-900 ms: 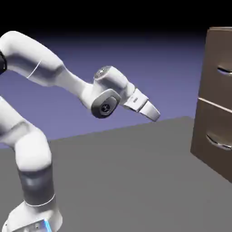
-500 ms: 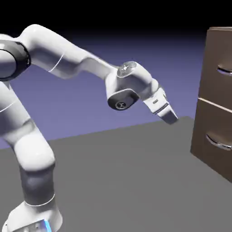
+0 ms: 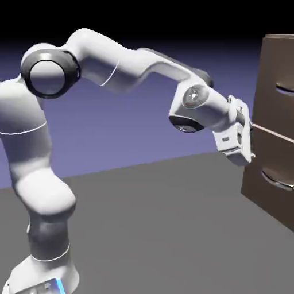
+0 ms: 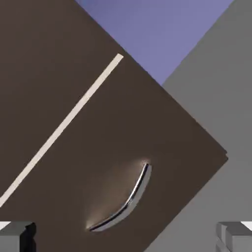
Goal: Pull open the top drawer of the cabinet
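Gripper [image 4: 126, 237] jaws wide apart, nothing held. Top drawer [image 3: 275, 86] closed, lower drawer's handle [image 4: 125, 202] between fingertips in hand view, w/ pale seam [image 4: 61, 129] above.

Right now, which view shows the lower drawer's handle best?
The hand view: the curved silvery handle appears whole there. The exterior view cuts it off at the picture's right edge.
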Robot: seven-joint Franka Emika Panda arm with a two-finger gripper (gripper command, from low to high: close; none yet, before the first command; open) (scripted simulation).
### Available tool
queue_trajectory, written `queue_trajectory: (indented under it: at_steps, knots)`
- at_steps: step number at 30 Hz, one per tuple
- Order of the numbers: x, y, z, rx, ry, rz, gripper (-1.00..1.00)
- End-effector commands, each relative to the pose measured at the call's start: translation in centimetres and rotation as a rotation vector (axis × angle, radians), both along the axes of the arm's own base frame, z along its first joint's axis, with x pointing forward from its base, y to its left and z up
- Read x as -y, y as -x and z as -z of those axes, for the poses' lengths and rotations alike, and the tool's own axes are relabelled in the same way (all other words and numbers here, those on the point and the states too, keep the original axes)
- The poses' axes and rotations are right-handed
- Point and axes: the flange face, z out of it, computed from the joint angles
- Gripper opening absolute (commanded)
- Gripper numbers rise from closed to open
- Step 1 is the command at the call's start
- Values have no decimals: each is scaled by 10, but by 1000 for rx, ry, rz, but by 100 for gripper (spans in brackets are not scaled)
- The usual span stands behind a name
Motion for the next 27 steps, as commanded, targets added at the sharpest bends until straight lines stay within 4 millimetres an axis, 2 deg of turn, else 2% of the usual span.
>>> queue_trajectory:
  at_steps: [1,8,15,21,27]
  knots:
    - [2,-5,0,9,-22,19,0]
    - [8,-37,0,84,-160,141,0]
    - [0,-68,-5,185,-278,235,0]
    - [-21,-96,-16,289,-370,284,0]
    - [-56,-122,-31,404,-458,299,0]
